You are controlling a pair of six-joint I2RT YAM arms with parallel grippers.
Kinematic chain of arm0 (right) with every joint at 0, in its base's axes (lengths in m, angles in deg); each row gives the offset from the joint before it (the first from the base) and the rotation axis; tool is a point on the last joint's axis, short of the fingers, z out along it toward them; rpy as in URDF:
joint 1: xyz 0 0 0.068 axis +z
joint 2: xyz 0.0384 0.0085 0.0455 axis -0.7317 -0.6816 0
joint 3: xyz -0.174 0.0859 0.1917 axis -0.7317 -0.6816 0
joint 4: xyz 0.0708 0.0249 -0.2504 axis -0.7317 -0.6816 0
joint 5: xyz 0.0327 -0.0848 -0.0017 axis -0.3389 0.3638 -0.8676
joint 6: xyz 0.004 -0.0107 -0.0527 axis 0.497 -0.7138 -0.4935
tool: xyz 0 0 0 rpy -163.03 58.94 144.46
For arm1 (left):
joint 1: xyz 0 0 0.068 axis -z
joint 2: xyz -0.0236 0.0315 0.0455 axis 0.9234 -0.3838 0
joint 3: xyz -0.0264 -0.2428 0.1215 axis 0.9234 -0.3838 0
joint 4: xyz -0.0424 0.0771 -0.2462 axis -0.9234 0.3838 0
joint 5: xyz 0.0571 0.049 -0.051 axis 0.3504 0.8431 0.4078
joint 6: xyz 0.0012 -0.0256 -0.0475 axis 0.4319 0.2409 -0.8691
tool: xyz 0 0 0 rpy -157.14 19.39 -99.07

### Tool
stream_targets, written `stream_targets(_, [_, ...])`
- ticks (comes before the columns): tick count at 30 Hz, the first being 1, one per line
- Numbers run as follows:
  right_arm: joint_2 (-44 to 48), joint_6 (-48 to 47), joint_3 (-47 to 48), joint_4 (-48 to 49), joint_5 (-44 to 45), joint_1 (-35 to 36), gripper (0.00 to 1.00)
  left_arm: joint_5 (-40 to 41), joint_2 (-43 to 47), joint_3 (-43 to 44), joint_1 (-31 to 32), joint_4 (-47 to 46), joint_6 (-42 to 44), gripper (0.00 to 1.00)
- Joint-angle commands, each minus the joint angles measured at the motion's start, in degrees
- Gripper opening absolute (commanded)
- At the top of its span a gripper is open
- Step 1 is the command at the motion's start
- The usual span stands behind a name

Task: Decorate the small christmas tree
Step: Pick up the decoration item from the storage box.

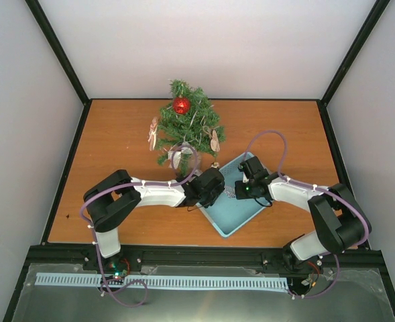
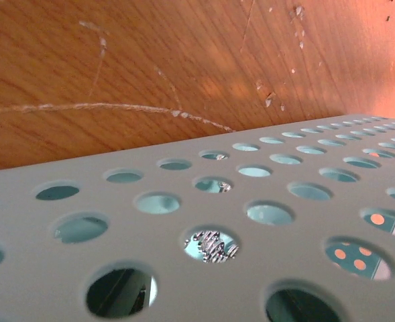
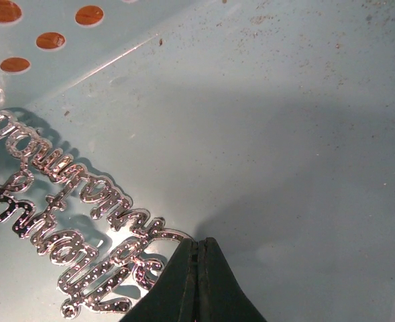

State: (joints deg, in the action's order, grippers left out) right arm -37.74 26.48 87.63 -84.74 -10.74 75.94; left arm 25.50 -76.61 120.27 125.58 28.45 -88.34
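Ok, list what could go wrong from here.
The right tool is shut at the very edge of the flat silver script ornament; so thin a bite may slip on lifting. The left tool sits close to the perforated wall of the tray and could shove it.

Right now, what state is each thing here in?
small christmas tree: upright, partly decorated.
red ball: hanging near its top.
tray: flat on the table.
silver lettering: lying flat in the tray.
right gripper: shut, tips at the lettering's edge.
left gripper: beside the tray wall; jaws unclear.
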Motion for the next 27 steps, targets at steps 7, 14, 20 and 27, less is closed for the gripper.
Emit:
stream_targets(7, [0.8, -0.6, -3.0, -3.3, -1.5, -0.2, 0.03, 0.3, -0.6, -0.7, 0.4, -3.7, -3.4, 0.39])
stream_targets(14, [2.2, -1.1, -3.7, -3.9, -2.4, -0.2, 0.04, 0.4, -1.0, -1.0, 0.4, -3.6, -4.8, 0.39])
stream_targets(20, [1.4, -1.6, -3.6, -3.5, -3.8, -0.2, 0.04, 0.2, -1.2, -1.5, 0.3, -4.8, -4.9, 0.39])
stream_targets(27, [0.1, -2.7, -3.0, -3.8, -4.8, -0.2, 0.04, -0.2, -1.2, -1.7, 0.3, -4.2, -5.8, 0.38])
